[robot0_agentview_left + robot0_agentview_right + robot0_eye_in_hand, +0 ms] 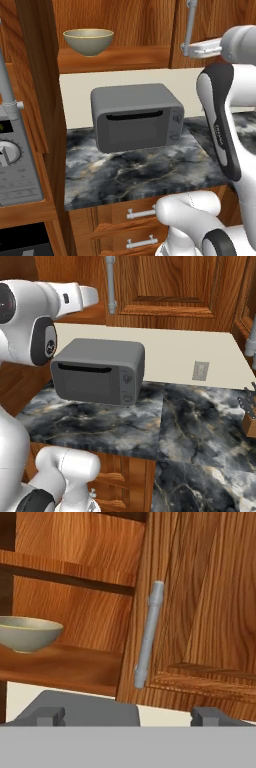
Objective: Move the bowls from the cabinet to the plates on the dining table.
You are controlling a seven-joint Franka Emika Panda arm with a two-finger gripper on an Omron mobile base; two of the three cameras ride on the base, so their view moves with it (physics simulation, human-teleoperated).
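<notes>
Olive bowl [88,41] upright on open wooden cabinet [115,57] shelf, left side.

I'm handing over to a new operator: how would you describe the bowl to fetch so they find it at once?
Look at the reddish-brown wall cabinet above the marbled counter. On its open wooden shelf, up and left of the grey toaster oven, sits a small round bowl. It is grey-olive with a pale rim.

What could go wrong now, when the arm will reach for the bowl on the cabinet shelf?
1. The claw is open and faces the door handle, while the bowl sits off to one side; a straight reach may strike the handle or the closed door.
2. The bowl stands near the front edge of the shelf; a push could tip it off.
3. The toaster oven stands below the shelf; a low approach may bump it.
</notes>
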